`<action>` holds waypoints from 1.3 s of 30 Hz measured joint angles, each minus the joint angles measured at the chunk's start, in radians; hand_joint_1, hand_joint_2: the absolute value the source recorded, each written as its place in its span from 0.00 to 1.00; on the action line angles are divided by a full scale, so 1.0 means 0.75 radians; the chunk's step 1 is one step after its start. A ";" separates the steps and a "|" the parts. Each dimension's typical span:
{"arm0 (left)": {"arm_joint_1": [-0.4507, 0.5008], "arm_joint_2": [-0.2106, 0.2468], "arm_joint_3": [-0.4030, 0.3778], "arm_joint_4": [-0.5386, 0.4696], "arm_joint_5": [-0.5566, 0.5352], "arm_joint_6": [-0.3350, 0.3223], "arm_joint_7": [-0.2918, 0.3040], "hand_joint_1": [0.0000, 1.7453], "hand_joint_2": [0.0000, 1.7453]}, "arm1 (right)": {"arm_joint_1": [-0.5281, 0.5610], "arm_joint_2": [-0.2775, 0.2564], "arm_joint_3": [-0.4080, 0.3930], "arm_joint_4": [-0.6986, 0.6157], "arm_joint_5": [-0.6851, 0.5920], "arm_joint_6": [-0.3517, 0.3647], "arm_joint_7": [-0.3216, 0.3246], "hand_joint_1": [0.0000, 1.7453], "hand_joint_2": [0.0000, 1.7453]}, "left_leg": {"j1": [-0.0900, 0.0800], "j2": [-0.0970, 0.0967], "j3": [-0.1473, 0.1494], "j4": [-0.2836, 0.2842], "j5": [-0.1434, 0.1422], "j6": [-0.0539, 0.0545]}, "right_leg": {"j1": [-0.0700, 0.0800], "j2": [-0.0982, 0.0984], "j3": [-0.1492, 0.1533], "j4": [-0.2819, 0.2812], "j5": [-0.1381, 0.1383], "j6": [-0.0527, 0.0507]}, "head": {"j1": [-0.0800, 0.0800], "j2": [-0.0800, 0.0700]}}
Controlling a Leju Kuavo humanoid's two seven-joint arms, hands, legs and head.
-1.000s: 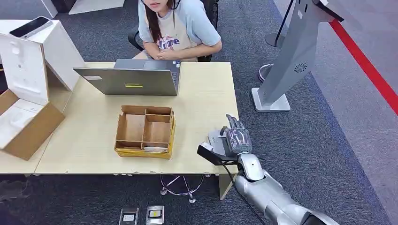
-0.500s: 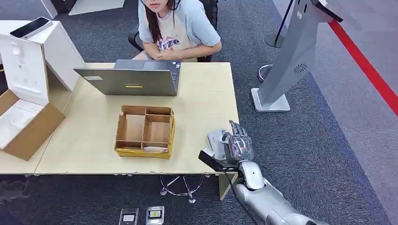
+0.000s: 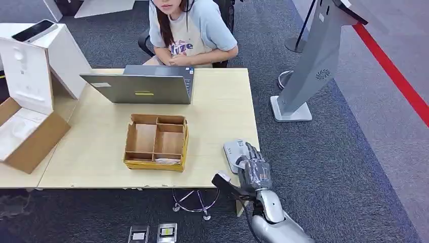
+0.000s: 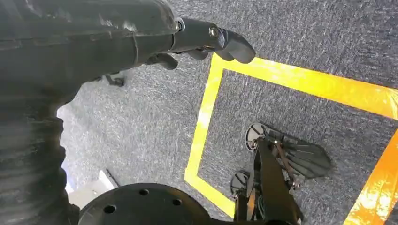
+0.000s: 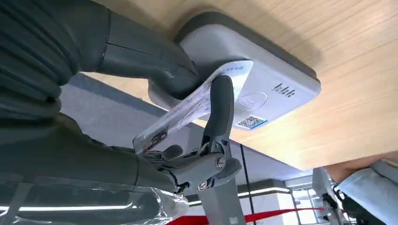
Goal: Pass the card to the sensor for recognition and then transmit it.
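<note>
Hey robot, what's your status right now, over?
Right hand pinches card over the sensor. Left hand hangs free above the floor. Nothing between card and sensor.

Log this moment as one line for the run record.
phase: card at sensor | right hand: holds card over grey sensor at table corner | left hand: hangs over carpet, holds nothing | person: seated behind laptop

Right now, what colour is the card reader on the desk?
Light grey card reader with a darker grey rim, clearest in the right wrist view.
</note>
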 joint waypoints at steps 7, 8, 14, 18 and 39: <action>0.000 0.005 -0.027 0.000 -0.014 -0.016 0.000 0.00 1.00 | 0.053 0.000 -0.044 -0.049 -0.062 -0.041 -0.070 1.00 1.00 | 0.000 0.000 0.000 0.000 0.000 0.000 | 0.000 0.000 0.000 0.000 0.000 0.000 | 0.000 0.000; 0.000 0.005 -0.032 0.000 -0.017 -0.017 0.000 0.00 1.00 | 0.055 0.000 -0.046 -0.049 -0.067 -0.050 -0.079 1.00 1.00 | 0.000 0.000 0.000 0.000 0.000 0.000 | 0.000 0.000 0.000 0.000 0.000 0.000 | 0.000 0.000; 0.000 0.009 -0.056 0.000 -0.017 -0.009 0.000 0.00 1.00 | 0.062 0.003 -0.068 -0.044 -0.134 -0.080 -0.142 1.00 1.00 | 0.000 0.000 -0.002 0.000 0.000 0.000 | 0.000 0.000 -0.001 0.000 0.000 0.000 | 0.000 0.000; 0.000 0.009 -0.063 0.000 -0.007 0.002 0.000 0.00 1.00 | 0.053 0.011 -0.070 -0.027 -0.146 -0.105 -0.164 1.00 1.00 | 0.000 0.000 -0.002 0.000 0.000 0.000 | 0.000 0.000 -0.001 0.000 0.000 0.000 | 0.000 0.000; -0.001 0.020 -0.101 0.000 -0.003 -0.009 0.000 0.00 1.00 | 0.057 0.074 -0.242 0.017 -0.115 -0.128 -0.411 1.00 1.00 | 0.000 0.000 -0.006 0.000 0.000 0.000 | 0.000 -0.001 -0.005 0.000 0.000 0.000 | 0.000 0.000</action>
